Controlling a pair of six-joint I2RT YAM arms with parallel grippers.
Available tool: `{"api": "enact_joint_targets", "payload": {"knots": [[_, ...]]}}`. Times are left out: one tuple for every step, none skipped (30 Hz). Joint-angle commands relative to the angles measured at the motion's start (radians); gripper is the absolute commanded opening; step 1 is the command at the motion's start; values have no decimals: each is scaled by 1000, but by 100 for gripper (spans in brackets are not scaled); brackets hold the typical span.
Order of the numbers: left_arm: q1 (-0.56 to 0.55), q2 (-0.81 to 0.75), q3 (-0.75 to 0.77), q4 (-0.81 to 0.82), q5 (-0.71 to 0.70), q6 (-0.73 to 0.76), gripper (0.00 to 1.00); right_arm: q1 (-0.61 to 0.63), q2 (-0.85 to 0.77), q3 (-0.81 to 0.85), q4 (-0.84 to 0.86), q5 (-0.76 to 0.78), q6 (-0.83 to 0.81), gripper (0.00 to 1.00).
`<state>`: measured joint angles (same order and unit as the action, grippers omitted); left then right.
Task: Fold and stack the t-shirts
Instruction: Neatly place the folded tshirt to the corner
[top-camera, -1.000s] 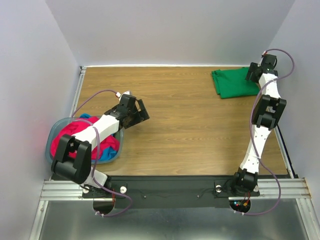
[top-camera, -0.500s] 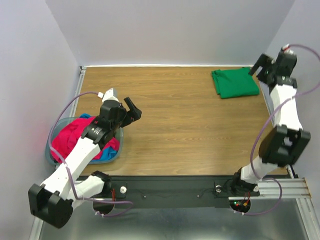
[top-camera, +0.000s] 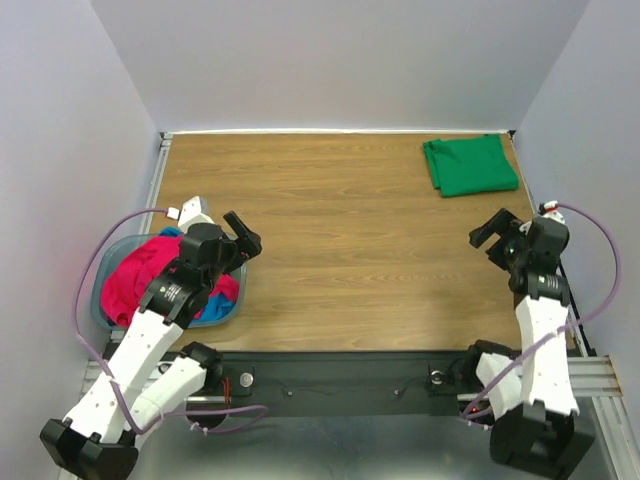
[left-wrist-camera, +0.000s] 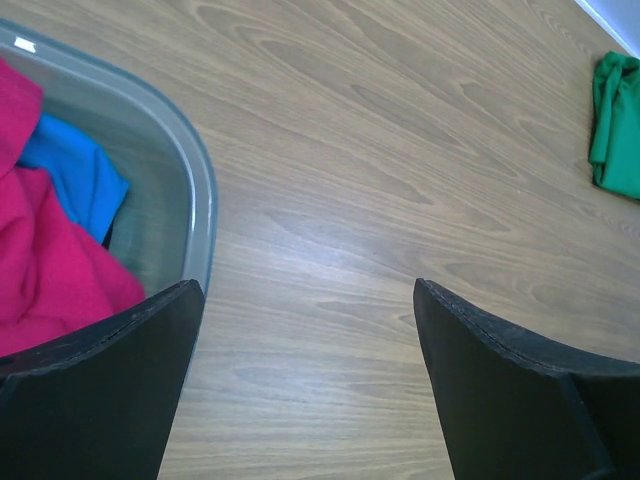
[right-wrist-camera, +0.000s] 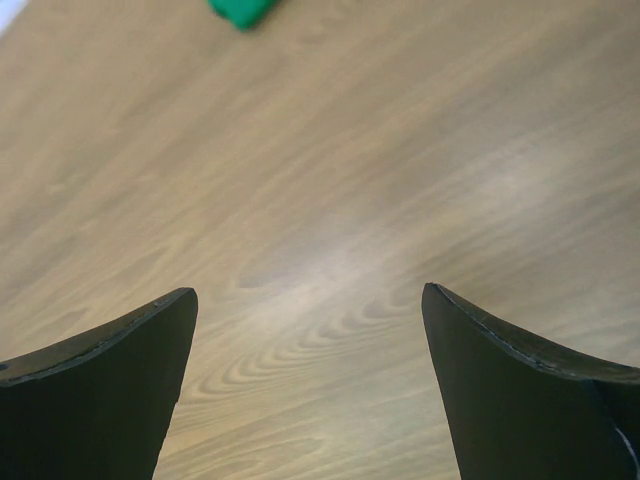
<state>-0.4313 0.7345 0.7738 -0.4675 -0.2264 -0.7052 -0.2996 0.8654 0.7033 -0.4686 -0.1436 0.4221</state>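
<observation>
A folded green t-shirt (top-camera: 470, 165) lies at the table's far right; its edge shows in the left wrist view (left-wrist-camera: 618, 125) and in the right wrist view (right-wrist-camera: 240, 11). A pink-red t-shirt (top-camera: 150, 275) and a blue t-shirt (top-camera: 215, 305) lie crumpled in the grey-blue basket (top-camera: 98, 300) at the left, also in the left wrist view: pink-red (left-wrist-camera: 45, 270), blue (left-wrist-camera: 75, 180). My left gripper (top-camera: 240, 240) is open and empty beside the basket's right rim (left-wrist-camera: 205, 215). My right gripper (top-camera: 490, 235) is open and empty over bare wood at the right.
The wooden table (top-camera: 350, 250) is boxed in by pale walls on three sides. A metal rail (top-camera: 340, 380) runs along the near edge at the arm bases.
The right arm has pulled back toward the near edge. The right gripper left the green t-shirt and came down to mid-right. The left gripper moved left beside the basket.
</observation>
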Motion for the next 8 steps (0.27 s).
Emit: {"api": "enact_joint_targets", "payload": {"knots": [[-4,-50,-30,-13,-59,-25,98,1,-176,-54,59,-94,41,100],[-4,-72,-33,-8,-65,-31,98,1,-205,-88,59,-76,38,100],[-4,-81,-36,-7,-73,-34,98,1,-259,-102,59,-64,37,100],[-4,-89,-39,-7,-76,-37,98,1,-278,-113,58,-57,35,100],[-4,-98,-41,-8,-82,-40,98,1,-295,-126,54,-47,41,100],[-4,-101,-41,-10,-83,-40,98,1,-314,-126,54,-51,53,100],[-4,-104,-41,-13,-86,-42,98,1,-318,-123,54,-57,56,100],[-4,-106,-41,-14,-87,-42,98,1,-322,-120,54,-53,61,100]]}}
